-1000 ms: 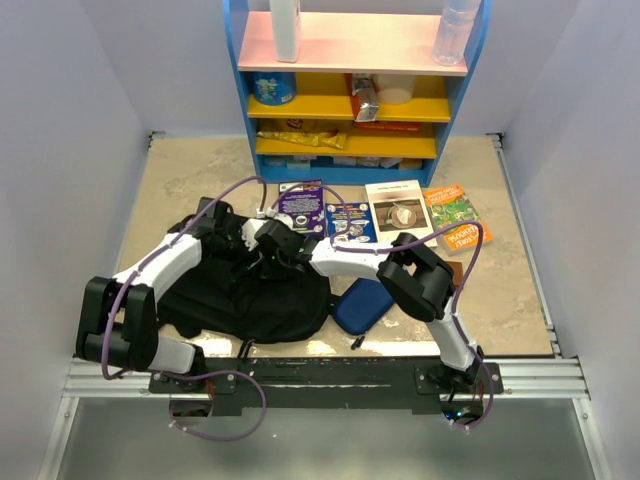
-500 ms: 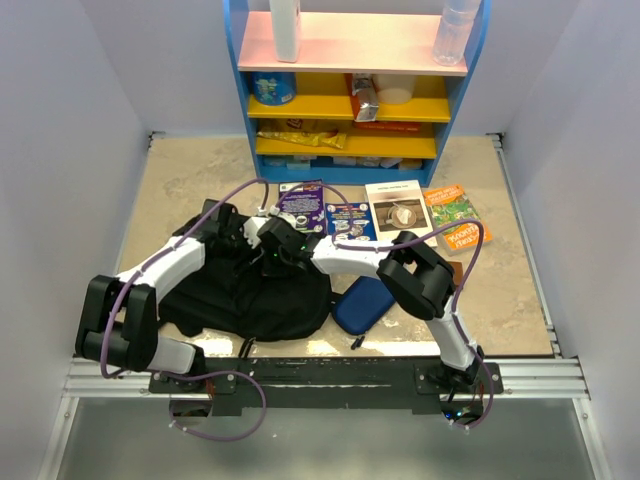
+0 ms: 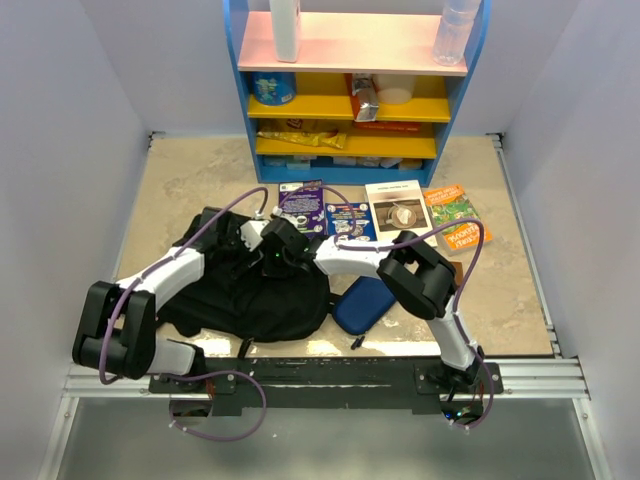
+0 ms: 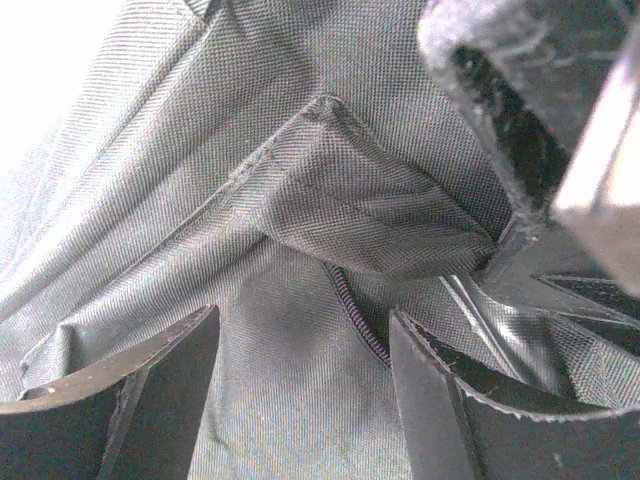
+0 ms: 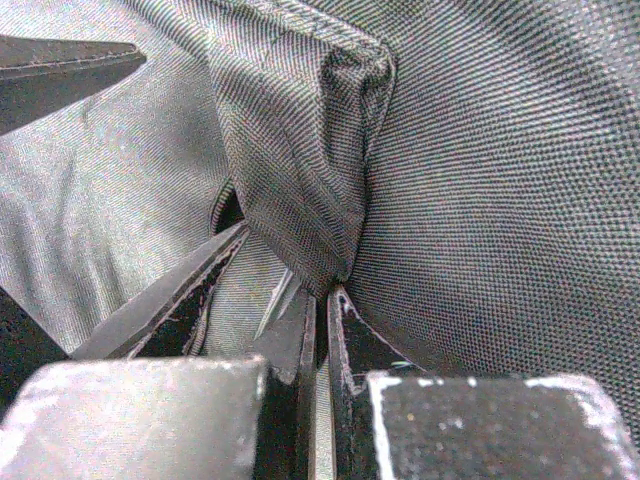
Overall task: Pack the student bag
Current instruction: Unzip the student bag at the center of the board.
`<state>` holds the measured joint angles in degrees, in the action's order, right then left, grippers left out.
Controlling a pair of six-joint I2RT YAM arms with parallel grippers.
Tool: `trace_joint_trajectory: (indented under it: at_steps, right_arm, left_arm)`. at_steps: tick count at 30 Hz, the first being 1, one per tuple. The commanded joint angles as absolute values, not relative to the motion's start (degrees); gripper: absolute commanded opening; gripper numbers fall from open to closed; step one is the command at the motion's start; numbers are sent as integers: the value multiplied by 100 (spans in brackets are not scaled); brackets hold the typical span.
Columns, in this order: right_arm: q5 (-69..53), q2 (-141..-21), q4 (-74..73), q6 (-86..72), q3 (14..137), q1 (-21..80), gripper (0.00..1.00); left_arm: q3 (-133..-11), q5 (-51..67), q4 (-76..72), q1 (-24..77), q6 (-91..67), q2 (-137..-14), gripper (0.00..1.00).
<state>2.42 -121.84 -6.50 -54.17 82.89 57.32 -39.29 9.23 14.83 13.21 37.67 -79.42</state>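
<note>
The student bag (image 3: 250,300) lies at the near left of the surface (image 3: 190,180), apparently unopened. The right pincer (image 5: 322,290) pinches its fabric, and the left pincer (image 4: 300,350) hovers spread beside it. Beyond, the books (image 3: 398,210) lie unpacked, so packing seems barely begun.

You have a blue shelf (image 3: 360,40) at twelve o'clock, a row of books (image 3: 399,210) before it, and a dark-blue pencil case (image 3: 362,303) at five o'clock.

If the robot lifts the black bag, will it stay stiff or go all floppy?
Probably floppy: the bag lies slumped and creased, and its cloth folds where the right gripper pinches it. It likely isn't slippery, since the weave looks rough. It probably won't roll, being flat and soft.
</note>
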Motion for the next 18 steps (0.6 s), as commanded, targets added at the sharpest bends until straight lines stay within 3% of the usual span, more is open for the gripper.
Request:
trace_joint_trajectory:
  at_steps: [1, 6, 9, 13, 16, 18]
  right_arm:
    - [361, -12393, -853, -5370, 8060, 5739, 0]
    - [299, -12384, -783, -5467, 7954, 5731, 0]
    - [264, -12393, -756, -5528, 7884, 5695, 0]
    - [167, -12445, -738, -5607, 7823, 5660, 0]
    - [123, -12472, -712, -5678, 7778, 5625, 0]
    - [88, -12507, -712, -5713, 7770, 5607, 0]
  left_arm:
    - [-3656, 431, 2074, 1353, 4069, -7954, 73]
    - [-3665, 474, 2039, 1345, 4034, -8217, 68]
    - [-3612, 475, 1995, 1353, 4069, -8253, 54]
    - [-3726, 360, 2118, 1153, 4113, -8236, 19]
    - [-4024, 605, 2381, 775, 4157, -8156, 1]
    - [-4279, 746, 2626, 634, 4201, -8130, 0]
